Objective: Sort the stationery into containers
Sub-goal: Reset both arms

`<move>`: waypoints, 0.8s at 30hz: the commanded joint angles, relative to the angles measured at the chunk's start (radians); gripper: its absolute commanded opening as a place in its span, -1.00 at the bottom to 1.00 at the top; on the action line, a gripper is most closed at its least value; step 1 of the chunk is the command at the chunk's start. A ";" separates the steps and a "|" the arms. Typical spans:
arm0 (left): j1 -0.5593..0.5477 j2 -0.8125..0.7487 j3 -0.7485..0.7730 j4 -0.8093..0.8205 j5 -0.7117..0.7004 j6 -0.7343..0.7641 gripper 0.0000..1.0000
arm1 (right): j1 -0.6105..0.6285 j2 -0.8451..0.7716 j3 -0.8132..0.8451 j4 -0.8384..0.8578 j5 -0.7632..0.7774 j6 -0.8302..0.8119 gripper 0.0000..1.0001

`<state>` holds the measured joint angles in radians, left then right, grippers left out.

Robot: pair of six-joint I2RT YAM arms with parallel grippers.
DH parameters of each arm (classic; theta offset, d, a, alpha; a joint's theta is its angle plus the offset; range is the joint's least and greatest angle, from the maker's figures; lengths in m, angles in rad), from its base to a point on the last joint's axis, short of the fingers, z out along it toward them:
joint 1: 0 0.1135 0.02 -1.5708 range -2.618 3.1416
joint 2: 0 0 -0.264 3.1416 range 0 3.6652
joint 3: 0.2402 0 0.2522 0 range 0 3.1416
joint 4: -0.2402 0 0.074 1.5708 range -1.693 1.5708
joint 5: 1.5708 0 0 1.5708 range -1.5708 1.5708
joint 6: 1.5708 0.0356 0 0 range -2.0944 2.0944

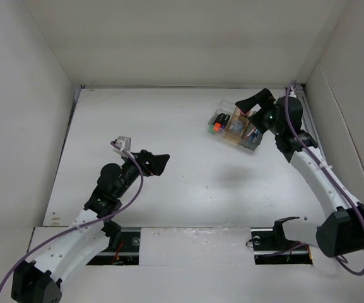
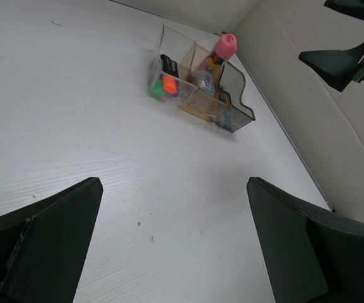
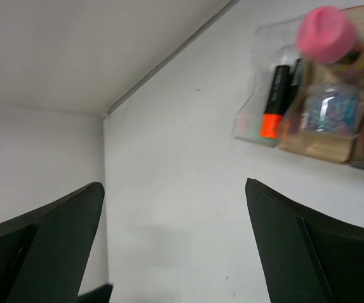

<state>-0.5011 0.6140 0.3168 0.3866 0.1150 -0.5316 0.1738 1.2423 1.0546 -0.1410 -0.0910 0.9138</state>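
The containers (image 1: 235, 127) are a row of three joined boxes at the far right of the table. In the left wrist view the clear box (image 2: 167, 57) holds black markers with green (image 2: 156, 90) and orange (image 2: 170, 84) ends. The tan box (image 2: 200, 104) holds the pink-capped bottle (image 2: 226, 44) and a small round jar (image 2: 204, 81). The dark smoky box (image 2: 237, 108) is at the end of the row. My right gripper (image 1: 246, 110) hovers open just above the row, with the pink cap (image 3: 327, 31) and orange marker (image 3: 270, 123) off to its side. My left gripper (image 1: 163, 164) is open over bare table, holding nothing.
White walls enclose the table on three sides; the back wall stands close behind the containers. Both arm bases sit at the near edge. The right gripper's fingers (image 2: 336, 63) show at the top right of the left wrist view.
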 commanded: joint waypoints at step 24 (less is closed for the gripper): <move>0.003 -0.057 0.005 0.109 0.118 0.012 0.99 | 0.837 -0.191 -0.238 0.075 0.118 -0.196 1.00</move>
<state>-0.5011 0.5678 0.3168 0.4252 0.1967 -0.5316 0.9588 1.0763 0.8883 -0.1188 -0.0265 0.6933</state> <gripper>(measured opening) 0.993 0.998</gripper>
